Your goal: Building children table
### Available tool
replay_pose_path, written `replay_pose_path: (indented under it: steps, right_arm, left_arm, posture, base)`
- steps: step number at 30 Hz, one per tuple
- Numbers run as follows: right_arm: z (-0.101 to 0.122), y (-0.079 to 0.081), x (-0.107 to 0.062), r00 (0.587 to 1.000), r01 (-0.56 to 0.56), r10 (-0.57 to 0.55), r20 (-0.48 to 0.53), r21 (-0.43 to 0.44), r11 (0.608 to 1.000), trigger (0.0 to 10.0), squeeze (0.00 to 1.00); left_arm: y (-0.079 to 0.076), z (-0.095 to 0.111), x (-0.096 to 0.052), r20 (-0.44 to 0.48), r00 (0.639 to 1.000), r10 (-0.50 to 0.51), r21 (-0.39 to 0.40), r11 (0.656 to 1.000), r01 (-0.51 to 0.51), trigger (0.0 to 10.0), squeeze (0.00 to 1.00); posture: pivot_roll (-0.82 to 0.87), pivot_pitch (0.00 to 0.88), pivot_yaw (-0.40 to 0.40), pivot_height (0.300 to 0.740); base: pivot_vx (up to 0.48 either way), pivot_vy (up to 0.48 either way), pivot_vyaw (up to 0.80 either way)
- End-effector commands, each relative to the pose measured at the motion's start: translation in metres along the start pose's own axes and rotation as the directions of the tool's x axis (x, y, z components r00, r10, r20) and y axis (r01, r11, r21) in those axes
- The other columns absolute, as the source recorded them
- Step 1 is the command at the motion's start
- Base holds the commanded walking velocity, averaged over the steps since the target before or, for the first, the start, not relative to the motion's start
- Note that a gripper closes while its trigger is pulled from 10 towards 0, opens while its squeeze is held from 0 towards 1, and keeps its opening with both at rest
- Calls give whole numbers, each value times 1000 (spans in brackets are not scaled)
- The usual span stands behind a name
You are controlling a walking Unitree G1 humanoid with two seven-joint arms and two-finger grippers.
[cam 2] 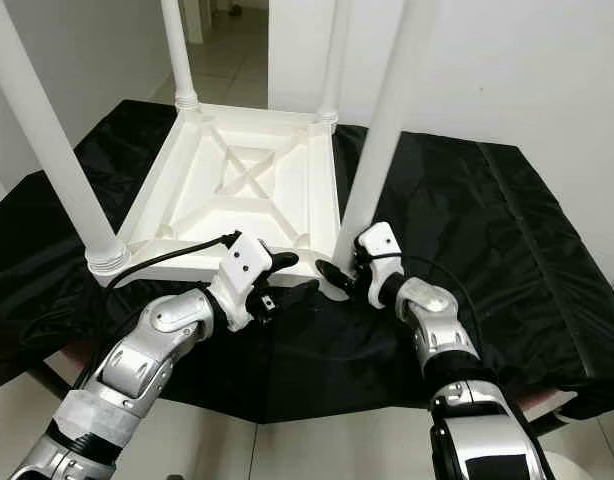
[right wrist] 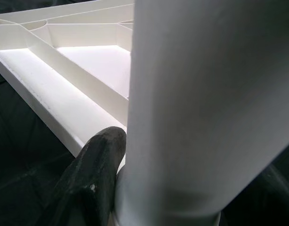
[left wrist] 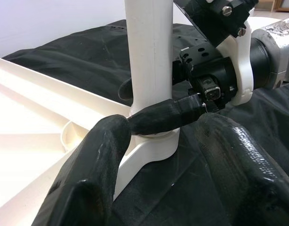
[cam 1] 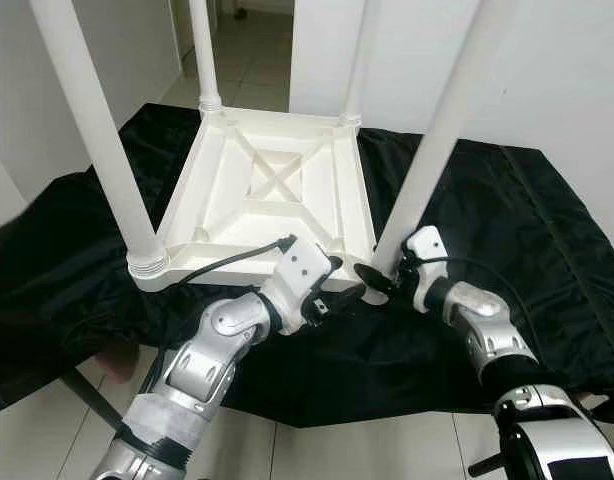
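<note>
Right pincer (cam 2: pixel 339 270) is clamping the upright leg (cam 2: pixel 372 180) at its base, left pincer (cam 2: pixel 287 275) hanging released at its 9 o'clock, table frame (cam 2: pixel 237 190) at 11.

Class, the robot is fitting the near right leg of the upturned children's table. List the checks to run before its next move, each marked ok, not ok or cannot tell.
1. Table top lies upside down on the black cloth: ok.
2. Four legs stand in the corner sockets: ok.
3. Right gripper has its fingers around the base of the near right leg: ok.
4. Left gripper sits at the same corner, fingers apart: ok.
5. Near right leg fully seated in its socket: cannot tell.
6. Near left leg upright: not ok, it leans.
</note>
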State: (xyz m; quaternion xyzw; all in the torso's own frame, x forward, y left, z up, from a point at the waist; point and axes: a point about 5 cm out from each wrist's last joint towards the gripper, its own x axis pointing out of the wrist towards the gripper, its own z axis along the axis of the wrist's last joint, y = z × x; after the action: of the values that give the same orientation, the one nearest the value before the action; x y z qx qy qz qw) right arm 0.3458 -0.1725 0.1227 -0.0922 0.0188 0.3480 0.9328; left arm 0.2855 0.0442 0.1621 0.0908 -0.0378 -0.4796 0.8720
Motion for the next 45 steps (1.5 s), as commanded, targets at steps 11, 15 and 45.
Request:
replay_pose_path:
  steps: [11,15,45]
  right_arm:
    - [2,6,-3,963,229,-242,117,109,967,10000,0]
    - [9,10,-3,941,288,-307,142,136,948,10000,0]
    - [11,57,-1,815,563,-579,15,218,797,10000,0]
  left_arm:
    - [3,-6,-2,-18,998,-59,-11,998,59,10000,0]
    - [8,-7,-3,-14,999,-39,-20,999,38,10000,0]
    - [14,-10,-10,-23,1000,-12,-24,1000,12,10000,0]
  posture:
    - [64,0,-7,740]
    - [59,0,-5,740]
    - [50,0,-17,740]
  base:
    - [0,0,0]
    - [0,0,0]
    - [0,0,0]
